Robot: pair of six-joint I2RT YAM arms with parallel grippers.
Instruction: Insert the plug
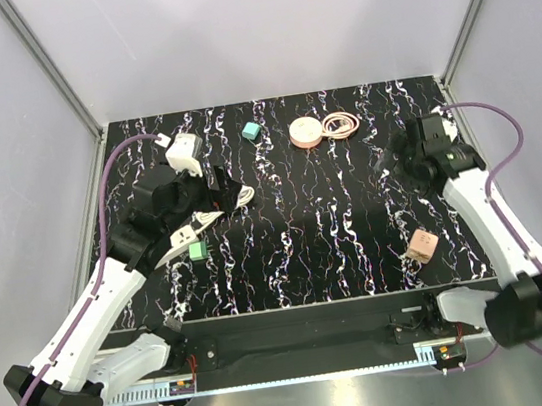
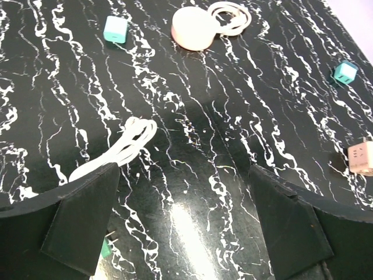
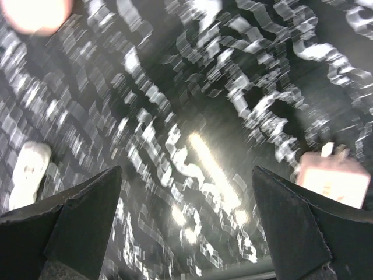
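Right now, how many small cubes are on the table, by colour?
Teal cubes: 2 (the second shows only in the left wrist view)
Green cube: 1
Peach cube: 1
Total: 4

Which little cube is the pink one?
The pink cube, alone at the front right. The two teal cubes lie farther back, and the green cube is over on the left.
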